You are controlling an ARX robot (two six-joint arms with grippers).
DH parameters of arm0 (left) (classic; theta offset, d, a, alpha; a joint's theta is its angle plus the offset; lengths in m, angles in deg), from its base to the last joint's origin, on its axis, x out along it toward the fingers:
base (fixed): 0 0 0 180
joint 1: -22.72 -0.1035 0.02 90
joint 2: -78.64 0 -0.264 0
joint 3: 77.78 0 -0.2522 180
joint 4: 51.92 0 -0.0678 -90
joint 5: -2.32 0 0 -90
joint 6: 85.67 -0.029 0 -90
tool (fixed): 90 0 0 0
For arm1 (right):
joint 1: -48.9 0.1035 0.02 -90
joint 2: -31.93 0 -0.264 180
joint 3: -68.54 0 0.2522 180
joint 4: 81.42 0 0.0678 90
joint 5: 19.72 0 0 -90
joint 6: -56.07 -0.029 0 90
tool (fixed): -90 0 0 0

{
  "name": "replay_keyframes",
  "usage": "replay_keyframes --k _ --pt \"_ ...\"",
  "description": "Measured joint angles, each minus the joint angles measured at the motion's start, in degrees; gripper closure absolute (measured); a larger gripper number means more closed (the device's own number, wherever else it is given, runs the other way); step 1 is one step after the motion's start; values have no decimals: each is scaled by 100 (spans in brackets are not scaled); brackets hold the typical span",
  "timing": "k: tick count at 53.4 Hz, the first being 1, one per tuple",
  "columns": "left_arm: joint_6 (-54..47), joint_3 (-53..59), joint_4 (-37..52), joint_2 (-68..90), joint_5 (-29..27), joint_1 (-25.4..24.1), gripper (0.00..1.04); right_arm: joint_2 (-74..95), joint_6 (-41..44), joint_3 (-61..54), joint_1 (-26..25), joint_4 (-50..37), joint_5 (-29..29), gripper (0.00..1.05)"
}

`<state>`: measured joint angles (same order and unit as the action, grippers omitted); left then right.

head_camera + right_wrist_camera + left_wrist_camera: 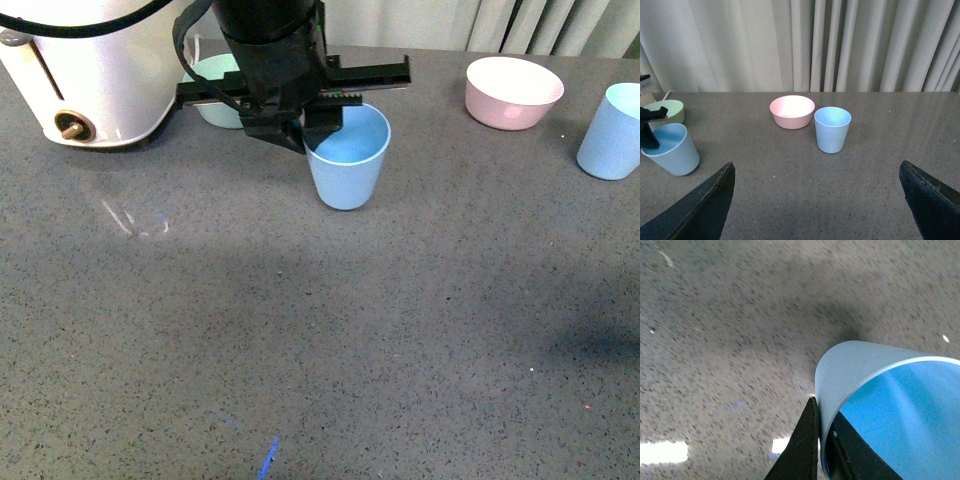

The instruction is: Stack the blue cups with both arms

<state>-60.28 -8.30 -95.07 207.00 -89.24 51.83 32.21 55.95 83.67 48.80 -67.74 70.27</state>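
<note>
The left gripper (318, 126) pinched the near wall of one blue cup (350, 172), one finger (801, 446) outside the rim and the other inside, jaws narrow on the plastic. That cup was held at a tilt over the grey speckled table (300, 350), in front of a mint-green bowl (212, 92) and a white appliance (100, 75). The second blue cup (612, 130) stood upright far to the right, near a pink bowl (513, 92). The right gripper (816, 210) hung wide open, holding nothing and facing that second cup.
</note>
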Motion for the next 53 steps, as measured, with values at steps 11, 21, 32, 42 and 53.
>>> replay_keyframes --k 11,21,32,42,53 --pt "26 391 50 -352 17 505 103 0 0 0 0 0 0 9" --pt "68 411 87 -382 -61 984 103 0 0 0 0 0 0 9" --pt "136 4 -90 -48 -168 1071 103 0 0 0 0 0 0 9" --pt "214 -140 -149 142 -125 1187 98 0 0 0 0 0 0 9" --pt "238 -175 -138 144 -68 1200 62 0 0 0 0 0 0 9"
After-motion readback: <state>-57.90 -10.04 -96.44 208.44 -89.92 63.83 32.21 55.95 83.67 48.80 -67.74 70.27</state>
